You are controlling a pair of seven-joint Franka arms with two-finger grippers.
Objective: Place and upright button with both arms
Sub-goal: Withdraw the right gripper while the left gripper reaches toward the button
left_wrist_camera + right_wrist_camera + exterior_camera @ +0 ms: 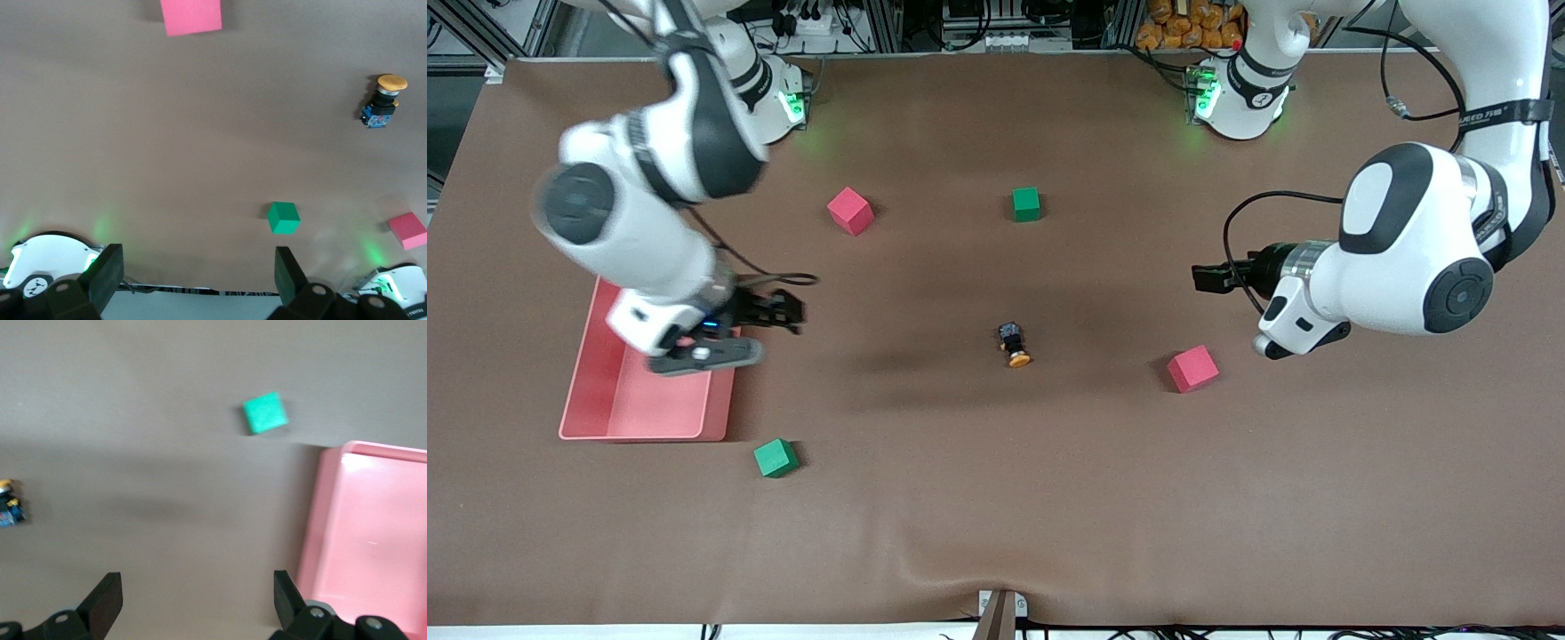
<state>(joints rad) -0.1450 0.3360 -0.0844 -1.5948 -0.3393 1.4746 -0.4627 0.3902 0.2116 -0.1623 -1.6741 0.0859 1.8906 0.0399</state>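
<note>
Though the task wants it upright, the button lies on its side mid-surface in the front view, orange cap toward the camera, so it prob. needs tipping up w/ both arms working together. It sits well apart from both claws, between the red cube and the pink tray. The right claw hangs over the tray's edge at the right arm's end; the left claw is up over bare surface at the left arm's end. Neither touches anything.

Left wrist view: the left claw's fingers stand wide apart, nothing betw. them. The button shows toppled, cap clear of the brown surface, near a green cube.

Right wrist view: the right claw's fingers are likewise spread wide and empty, over the tray rim. The button sits at the frame edge, a green cube beside the tray corner.
</note>
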